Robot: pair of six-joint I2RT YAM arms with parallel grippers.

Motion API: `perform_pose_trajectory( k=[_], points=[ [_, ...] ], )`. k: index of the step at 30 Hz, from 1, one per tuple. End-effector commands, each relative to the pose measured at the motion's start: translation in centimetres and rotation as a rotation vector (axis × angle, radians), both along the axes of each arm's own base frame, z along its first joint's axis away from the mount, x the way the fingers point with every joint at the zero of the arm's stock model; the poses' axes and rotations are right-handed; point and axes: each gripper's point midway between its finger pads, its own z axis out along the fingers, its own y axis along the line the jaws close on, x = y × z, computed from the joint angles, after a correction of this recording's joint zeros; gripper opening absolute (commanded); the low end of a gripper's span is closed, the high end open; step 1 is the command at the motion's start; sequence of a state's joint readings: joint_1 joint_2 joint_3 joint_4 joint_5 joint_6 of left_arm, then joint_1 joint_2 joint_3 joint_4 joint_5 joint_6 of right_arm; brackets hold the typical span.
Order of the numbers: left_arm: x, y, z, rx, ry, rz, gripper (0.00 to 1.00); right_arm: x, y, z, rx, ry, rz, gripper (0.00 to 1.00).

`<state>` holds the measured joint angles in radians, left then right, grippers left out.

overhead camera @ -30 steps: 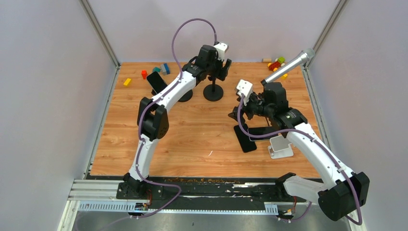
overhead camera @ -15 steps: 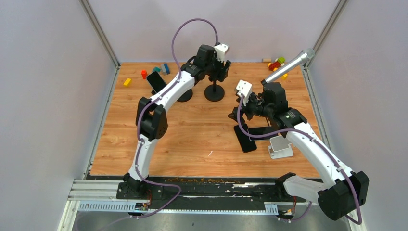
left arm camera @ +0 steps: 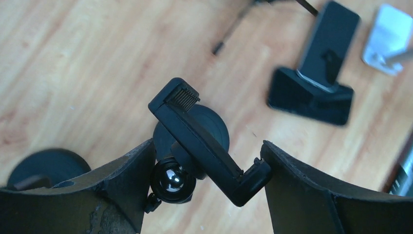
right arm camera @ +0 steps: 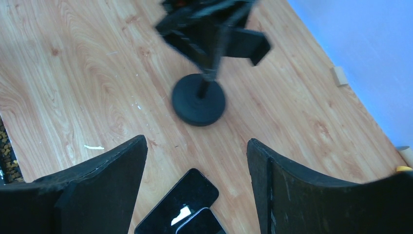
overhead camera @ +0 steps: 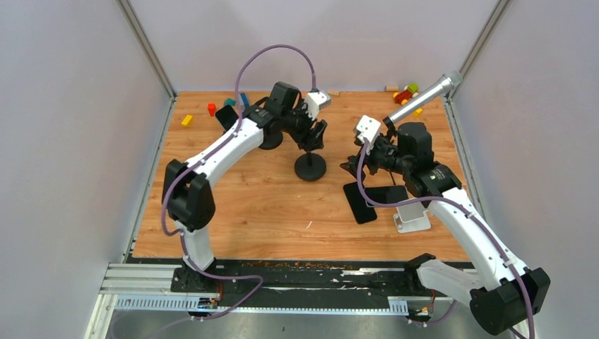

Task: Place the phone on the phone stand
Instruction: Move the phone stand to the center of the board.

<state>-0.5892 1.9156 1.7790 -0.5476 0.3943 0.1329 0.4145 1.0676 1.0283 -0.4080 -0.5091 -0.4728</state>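
Blur smears the top of the phone stand [right arm camera: 198, 100] in your right wrist view. The phone [right arm camera: 171, 207], flat on the table [overhead camera: 240, 205], is cut off at the bottom edge. Your left gripper [left arm camera: 208, 148] pinches the stand's clamp head. Your right gripper [right arm camera: 196, 141] hangs wide open, empty.

Overhead and wrists, sharing phone stand [overhead camera: 310, 167]

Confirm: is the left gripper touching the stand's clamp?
Touching. Left wrist view: the clamp sits between the left gripper's fingers, its lower end pressed against one finger, the ball joint against the other.
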Motion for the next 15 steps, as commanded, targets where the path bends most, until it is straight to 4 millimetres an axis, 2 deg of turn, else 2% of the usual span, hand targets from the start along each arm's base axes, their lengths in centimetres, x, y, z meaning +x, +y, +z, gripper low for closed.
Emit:
perform_pose_trajectory(
  k=[1,2,3,4,5,6,7,8,9,10,15],
  points=[
    [-5.9,0.9,5.9,-0.096,-0.133,-0.211,0.41,0.0,-0.6,2.1,0.029,-0.061,-0.022,0.75],
    [-7.0,1.3,6.9,-0.107,-0.161,-0.248,0.41,0.1,-0.5,2.0,0.029,-0.058,-0.02,0.75],
    [-7.9,1.8,5.9,-0.086,-0.156,-0.278,0.41,0.1,-0.5,2.0,0.029,-0.055,-0.018,0.75],
    [-9.1,2.1,6.8,-0.101,-0.174,-0.308,0.41,0.1,-0.4,1.8,0.028,-0.051,-0.014,0.75],
    [-10.0,2.6,5.7,-0.077,-0.171,-0.344,0.41,0.1,-0.3,1.7,0.028,-0.047,-0.012,0.75],
    [-11.3,3.1,6.4,-0.086,-0.187,-0.378,0.41,0.1,-0.3,1.5,0.026,-0.041,-0.008,0.75],
    [-12.0,3.6,5.3,-0.065,-0.197,-0.413,0.42,0.2,-0.2,1.4,0.025,-0.037,-0.004,0.75],
    [-13.1,4.1,5.8,-0.072,-0.211,-0.44,0.43,0.2,-0.1,1.2,0.022,-0.035,-0.001,0.75],
    [-13.8,4.5,4.9,-0.057,-0.216,-0.472,0.45,0.2,-0.1,1.0,0.02,-0.032,0.003,0.75],
    [-14.9,4.9,5.2,-0.068,-0.224,-0.499,0.45,0.2,0.0,0.9,0.019,-0.028,0.009,0.75],
    [-17.4,6.0,3.9,-0.082,-0.234,-0.546,0.5,0.1,0.6,-0.2,0.017,0.008,0.041,0.76]
  ],
)
